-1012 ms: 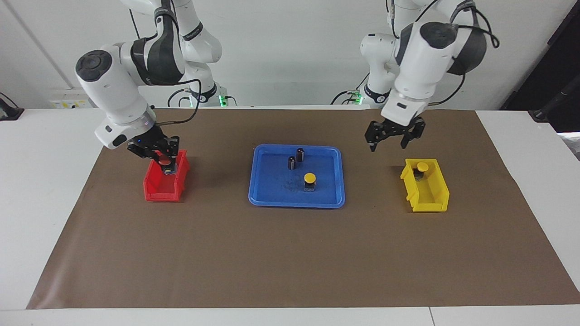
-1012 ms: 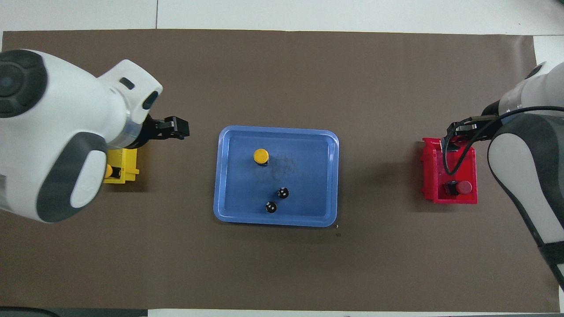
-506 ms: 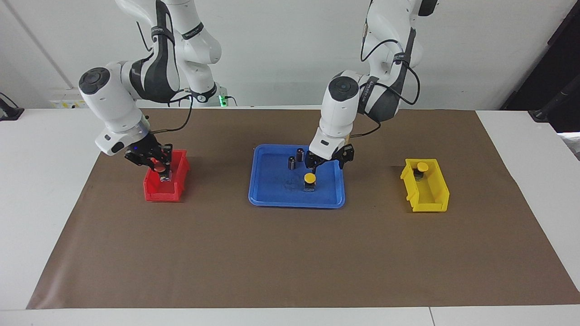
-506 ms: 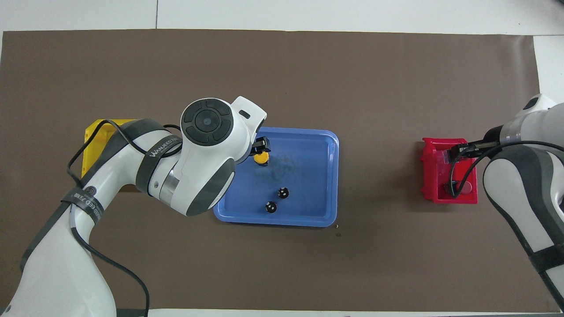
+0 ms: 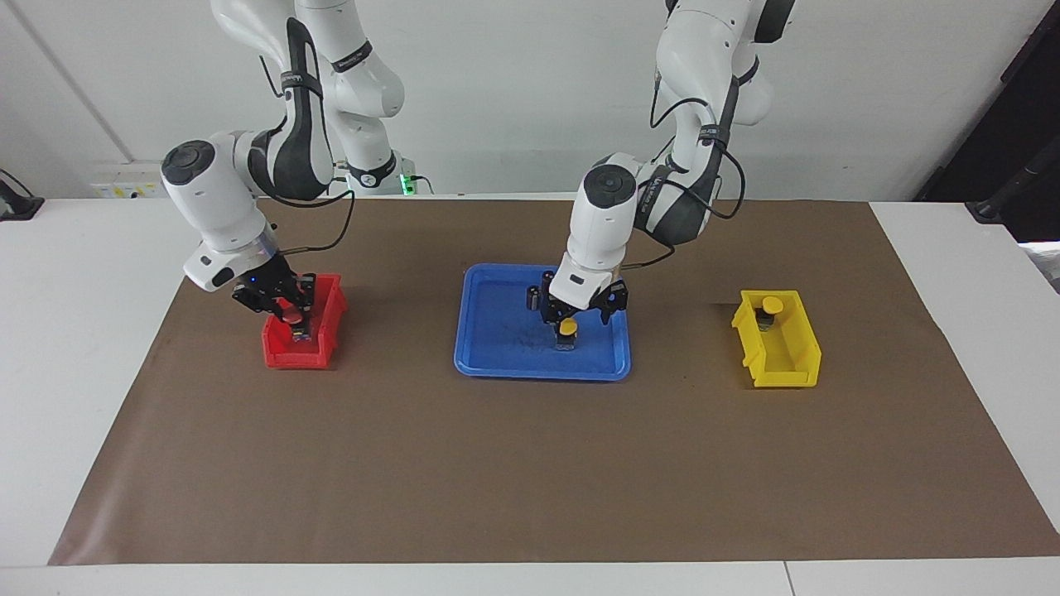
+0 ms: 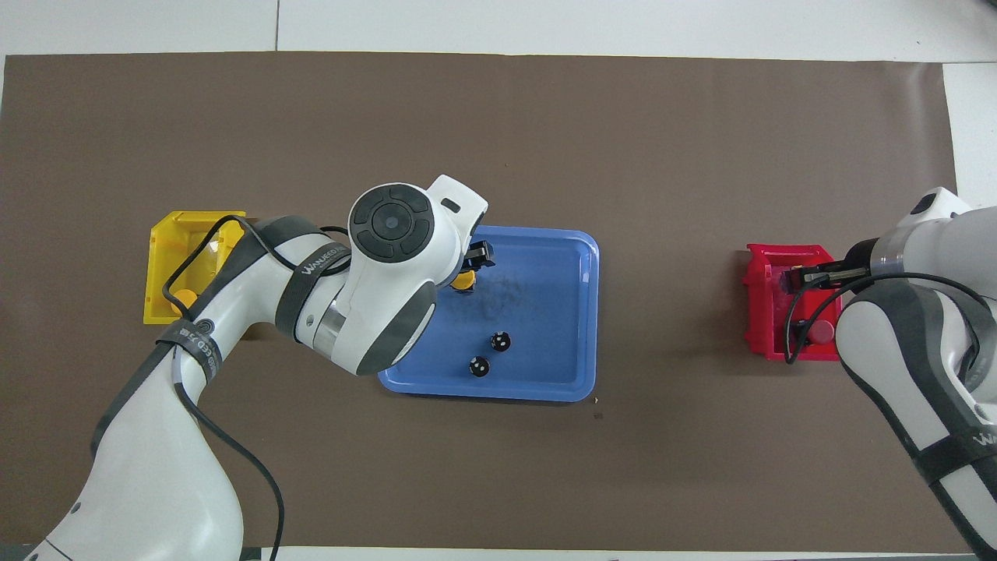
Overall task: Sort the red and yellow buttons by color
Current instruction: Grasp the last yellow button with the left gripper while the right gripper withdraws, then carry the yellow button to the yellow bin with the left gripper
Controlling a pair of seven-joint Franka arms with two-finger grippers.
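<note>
A white table (image 5: 83, 348) stands against a plain pale wall (image 5: 513, 99), and a matte brown paper mat (image 5: 530, 463) covers most of its top. At the mat's middle sits a glossy blue plastic tray (image 5: 497, 364) with rounded corners and a raised rim. In it stand two small dark cylinders (image 6: 489, 353), nearer the robots, and a yellow button (image 5: 568, 328) with a round domed cap on a short black body. The left gripper (image 5: 577, 319) hangs low over that button, its fingers spread apart on either side of the cap without clamping it. Toward the left arm's end lies a boxy yellow plastic bin (image 5: 795, 364) with another yellow button (image 5: 771, 305) inside at its end nearer the robots. Toward the right arm's end lies a matching red bin (image 5: 286, 352). The right gripper (image 5: 291, 313) is down in it, clamped on a red button (image 5: 291, 309), and a second red button (image 6: 819, 333) lies in the same bin.
</note>
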